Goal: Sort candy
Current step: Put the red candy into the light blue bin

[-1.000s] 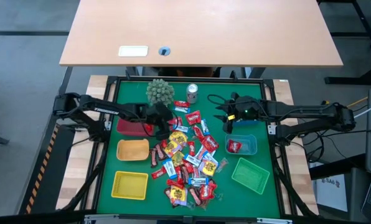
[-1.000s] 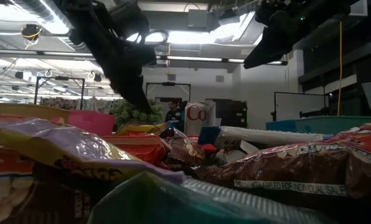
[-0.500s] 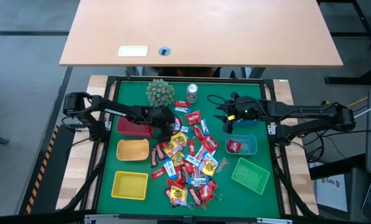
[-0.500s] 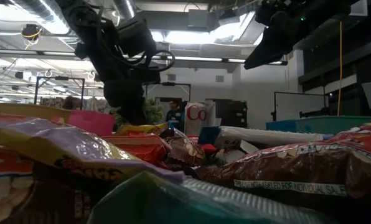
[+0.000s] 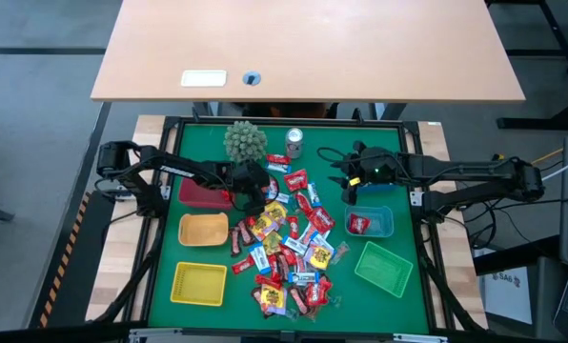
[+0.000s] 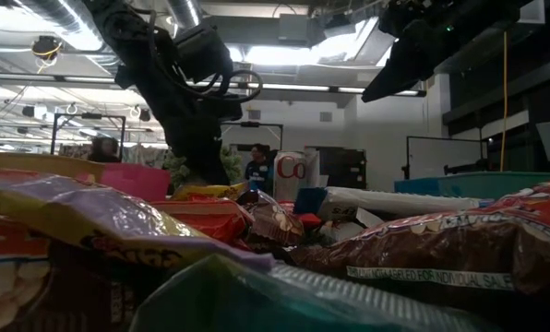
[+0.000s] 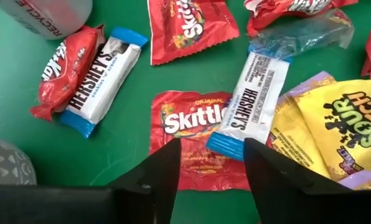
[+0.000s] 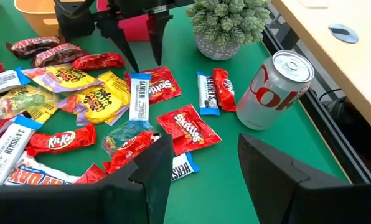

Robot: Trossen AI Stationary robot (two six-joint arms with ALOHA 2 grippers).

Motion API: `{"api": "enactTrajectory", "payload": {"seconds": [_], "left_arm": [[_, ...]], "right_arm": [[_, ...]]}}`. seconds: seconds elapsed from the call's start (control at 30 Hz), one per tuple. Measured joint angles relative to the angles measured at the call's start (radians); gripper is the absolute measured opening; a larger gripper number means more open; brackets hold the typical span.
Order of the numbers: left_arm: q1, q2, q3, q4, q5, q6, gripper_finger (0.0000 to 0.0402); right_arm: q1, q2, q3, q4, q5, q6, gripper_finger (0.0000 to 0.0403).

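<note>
While your left gripper hangs over the upper left edge of the candy, its fingers stand apart with nothing between them. Look at the left wrist view: a red Skittles packet lies flat on the green mat between those fingers, and a white Hershey's bar lies across that packet's corner, just beside the other finger. You have the sweets spread over the middle of the high view, from the silver can near the top down to the lower centre. One red sweet lies in the blue basket at centre right. Your right gripper hovers above that basket, just right of the pile, its fingers also parted and holding nothing. Red basket, orange basket and yellow basket run down the left; a green basket sits lower right.
</note>
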Motion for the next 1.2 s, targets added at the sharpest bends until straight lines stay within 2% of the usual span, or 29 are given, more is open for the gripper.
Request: {"api": "enactTrajectory", "payload": {"seconds": [0.23, 0.47, 0.87, 1.0, 1.2], "left_arm": [[0.0, 0.0, 0.0, -0.004, 0.053, 0.005, 0.0207], [0.0, 0.005, 0.0, -0.027, 0.061, 0.008, 0.021], [0.006, 0.134, 0.005, 0.009, 0.064, 0.007, 0.021], [0.005, 0.139, 0.005, 0.007, 0.066, 0.007, 0.019], [0.005, 0.141, 0.004, 0.005, 0.069, 0.007, 0.0122]], "right_arm": [[0.0, 0.0, 0.0, -0.018, -0.008, 0.0, 0.0179], [0.0, 0.0, 0.0, -0.024, -0.008, 0.0, 0.0179], [0.0, 0.0, 0.0, -0.024, -0.01, 0.0, 0.0179], [0.0, 0.0, 0.0, -0.024, -0.01, 0.0, 0.0179], [0.0, 0.0, 0.0, -0.023, -0.01, 0.0, 0.0179]]}}
